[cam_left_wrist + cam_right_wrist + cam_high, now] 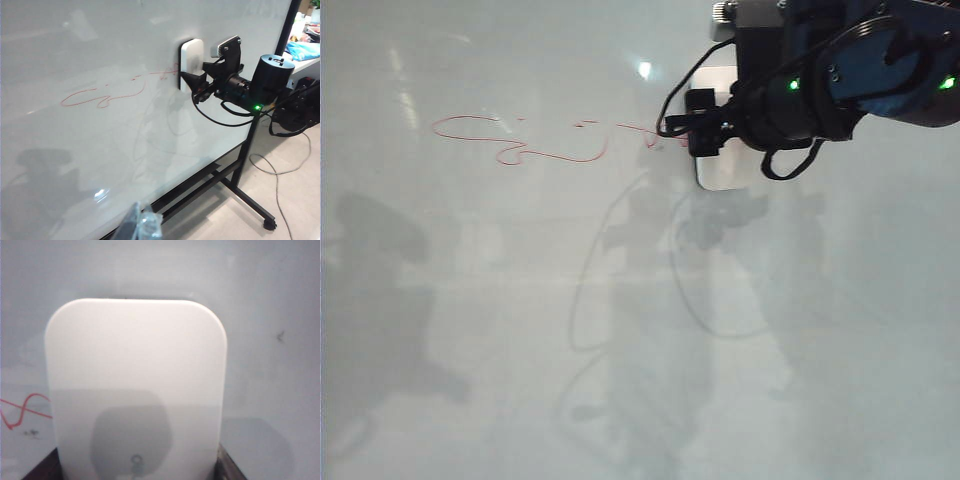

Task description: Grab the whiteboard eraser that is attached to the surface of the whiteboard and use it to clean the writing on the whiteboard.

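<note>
The whiteboard looks glossy and smooth, a pale grey-white sheet that mirrors lights and shadows. The eraser looks like smooth white plastic with a soft satin sheen and rounded corners. The writing is thin red marker ink. The right end effector looks like matt black plastic, with a black metal-looking stand under the board.

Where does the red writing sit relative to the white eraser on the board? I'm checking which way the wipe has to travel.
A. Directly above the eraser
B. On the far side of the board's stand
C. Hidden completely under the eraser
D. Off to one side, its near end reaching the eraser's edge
D: in the exterior view the writing runs sideways across the whiteboard and ends beside the eraser, where the right gripper sits.
</note>
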You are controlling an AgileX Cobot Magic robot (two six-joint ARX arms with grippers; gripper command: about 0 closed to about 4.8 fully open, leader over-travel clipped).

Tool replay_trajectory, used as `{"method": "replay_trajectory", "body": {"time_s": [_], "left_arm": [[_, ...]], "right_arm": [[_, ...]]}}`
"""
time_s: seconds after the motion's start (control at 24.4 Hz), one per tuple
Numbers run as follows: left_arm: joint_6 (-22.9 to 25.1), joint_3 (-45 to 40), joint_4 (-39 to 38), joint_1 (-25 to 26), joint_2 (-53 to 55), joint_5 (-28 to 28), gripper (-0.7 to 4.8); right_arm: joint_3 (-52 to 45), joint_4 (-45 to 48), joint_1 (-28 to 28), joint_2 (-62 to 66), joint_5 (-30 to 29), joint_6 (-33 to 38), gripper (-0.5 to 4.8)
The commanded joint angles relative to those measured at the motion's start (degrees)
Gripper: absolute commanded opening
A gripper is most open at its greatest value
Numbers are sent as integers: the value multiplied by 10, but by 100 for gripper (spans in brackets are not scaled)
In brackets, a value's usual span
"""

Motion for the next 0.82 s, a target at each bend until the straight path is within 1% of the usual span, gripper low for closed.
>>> {"method": "replay_trajectory", "body": {"time_s": [0.04,0.12,0.16,0.2,0.25,0.33,0.41,0.49,0.57,0.7,0.82], "left_arm": [[0,1,5,-1,0,0,-5],[0,1,5,-25,0,1,-5],[0,1,5,-47,0,0,-5],[0,1,5,-66,0,-1,-5],[0,1,5,-74,0,-1,-5],[0,1,5,-89,0,-1,-5],[0,1,5,-103,0,1,-5],[0,1,4,-103,0,2,-5],[0,1,4,-103,1,1,-5],[0,1,4,-103,1,1,-5],[0,1,3,-103,1,1,-5]], "right_arm": [[13,5,14,-2,-54,23,148],[9,-4,22,-16,-54,22,147],[5,-11,30,-33,-42,4,147],[4,-40,37,-56,-10,-22,147],[4,-66,40,-71,15,-33,147],[0,-90,49,-93,43,-53,147],[-19,-94,59,-127,69,-56,147],[-52,-94,82,-168,110,-56,147],[-84,-97,98,-197,126,-56,147],[-102,-97,103,-202,134,-68,147],[-113,-97,103,-202,160,-68,147]]}}
